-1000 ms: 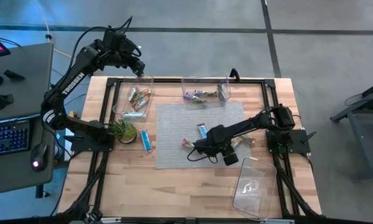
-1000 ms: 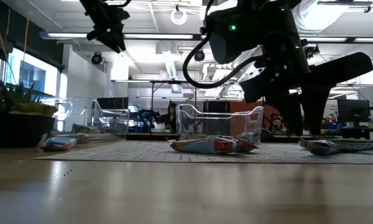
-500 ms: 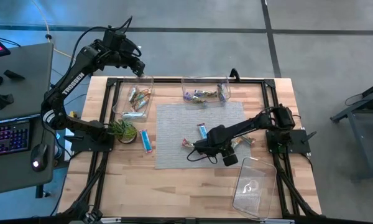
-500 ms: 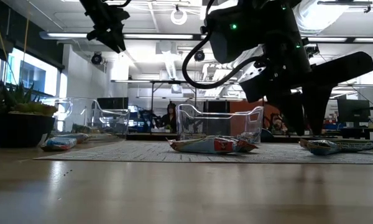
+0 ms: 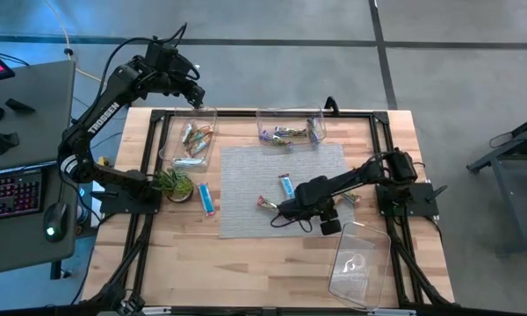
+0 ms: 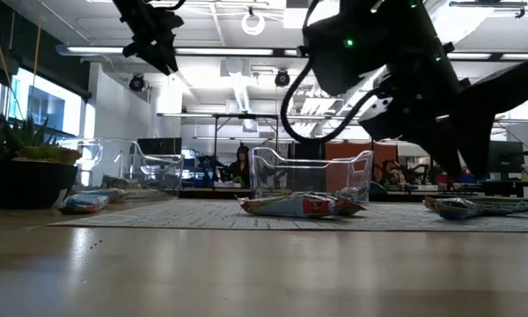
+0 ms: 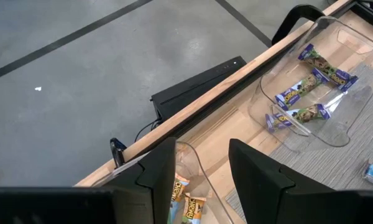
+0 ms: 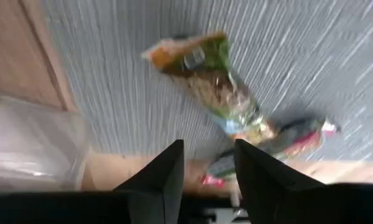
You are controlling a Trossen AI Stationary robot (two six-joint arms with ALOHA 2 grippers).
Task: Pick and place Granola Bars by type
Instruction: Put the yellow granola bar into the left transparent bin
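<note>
Bar, green-wrapped (image 8: 221, 93): lies just ahead of right pincer (image 8: 208, 168), long axis slanting across the gap; fingers released, empty. Left pincer (image 7: 202, 171) parted, far off.

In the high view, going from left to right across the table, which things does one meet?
Green plant → blue bar off the mat → bin of purple bars → right gripper → empty clear bin.

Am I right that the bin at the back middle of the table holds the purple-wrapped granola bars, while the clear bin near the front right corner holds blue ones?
Not quite. The clear plastic bin at the back middle does hold the purple-wrapped granola bars, but the clear plastic bin near the front right corner holds no bars at all. The high view shows it empty.
</note>
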